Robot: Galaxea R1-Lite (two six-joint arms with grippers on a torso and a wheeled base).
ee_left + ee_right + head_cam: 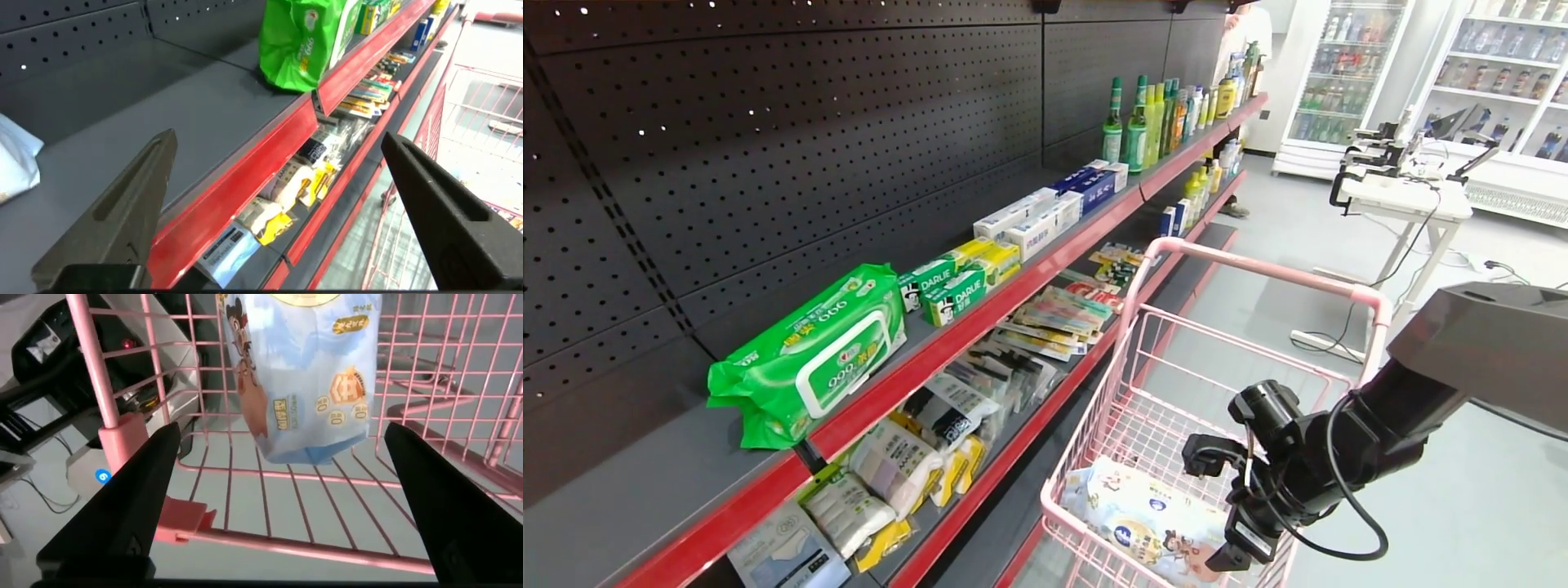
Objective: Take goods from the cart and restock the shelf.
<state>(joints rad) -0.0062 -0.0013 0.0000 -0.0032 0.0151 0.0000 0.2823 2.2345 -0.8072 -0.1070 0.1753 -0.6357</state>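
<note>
Cart: one, pink wire (1262, 269), standing just beside the shelf (980, 322).
Goods in the cart: one blue-and-white pack (302, 376), lying flat on the cart's wire floor at its near end.
Goods left of the cart: one green pack (809, 351) on the shelf's upper board, well apart from the cart. Boxes and bottles stand in rows farther along that board, too many to count surely.
Grippers: two.
Right arm (1380, 425): slants down from the cart's right side, wrist bent over the cart's near end.
Right gripper (279, 431): fingers spread wide and holding nothing. It points down into the cart at the blue-and-white pack, apart from it.
Left gripper (278, 137): fingers spread wide and empty. It is over the upper board left of the cart, near the board's red front edge.
</note>
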